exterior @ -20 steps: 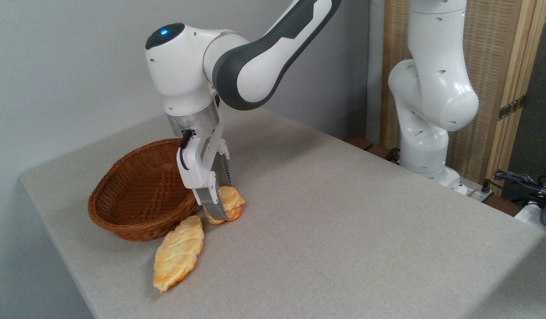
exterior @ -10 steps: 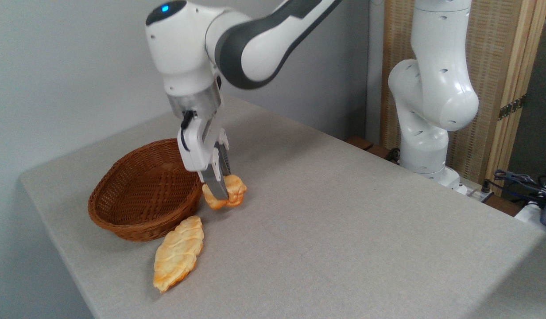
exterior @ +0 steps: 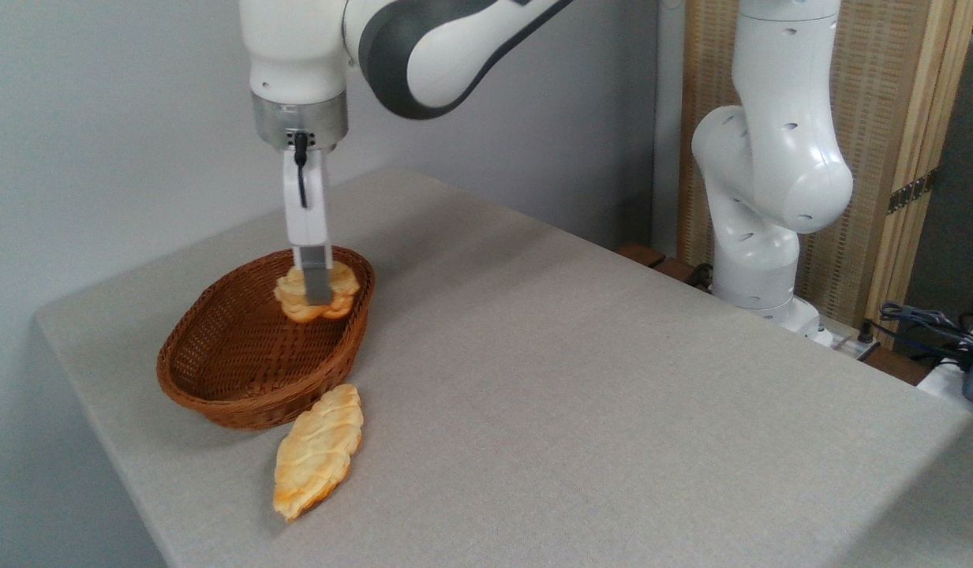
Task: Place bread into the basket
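Observation:
The bread (exterior: 340,294), a small golden-orange pastry with a pale top, hangs in the air over the far right part of the basket (exterior: 241,379). My gripper (exterior: 318,293) points straight down and is shut on the bread; the near finger covers the bread's middle. The basket is an oval brown wicker bowl on the left side of the table, with nothing lying in it.
A longer leaf-shaped ridged pastry (exterior: 318,450) lies on the table just in front of the basket. The grey table (exterior: 581,394) runs on to the right. The arm's white base (exterior: 762,189) stands at the far right edge, with cables (exterior: 928,323) beyond it.
The gripper has lifted the bread off the table and carried it up and left, from beside the basket's right rim to above the basket. The wrist has turned upright.

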Robot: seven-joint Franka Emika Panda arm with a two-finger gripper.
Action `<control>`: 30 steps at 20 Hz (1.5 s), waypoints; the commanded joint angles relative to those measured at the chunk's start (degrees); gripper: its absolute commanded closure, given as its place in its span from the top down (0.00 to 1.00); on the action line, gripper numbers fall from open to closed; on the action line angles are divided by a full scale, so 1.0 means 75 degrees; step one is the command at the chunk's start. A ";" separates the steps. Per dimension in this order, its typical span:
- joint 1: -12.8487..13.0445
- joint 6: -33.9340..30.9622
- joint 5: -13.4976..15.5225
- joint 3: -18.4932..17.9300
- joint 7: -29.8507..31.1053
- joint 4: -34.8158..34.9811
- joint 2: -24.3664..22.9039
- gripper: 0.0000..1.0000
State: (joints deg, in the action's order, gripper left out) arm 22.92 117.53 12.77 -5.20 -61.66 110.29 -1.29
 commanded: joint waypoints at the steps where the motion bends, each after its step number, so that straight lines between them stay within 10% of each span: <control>1: 0.0026 0.1024 0.0254 0.0294 0.0124 -0.0174 0.0650 0.54; 4: 0.0038 0.1952 0.0207 0.0470 0.0323 -0.0175 0.1178 1.00; 19: -0.0021 0.1966 0.0184 0.0389 0.0778 -0.0291 0.1169 1.00; 30: -0.0091 -0.0716 -0.0953 -0.0934 0.2759 -0.0643 0.0125 1.00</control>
State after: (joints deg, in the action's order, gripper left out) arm 21.81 116.56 6.99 -9.46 -44.95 106.86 -0.27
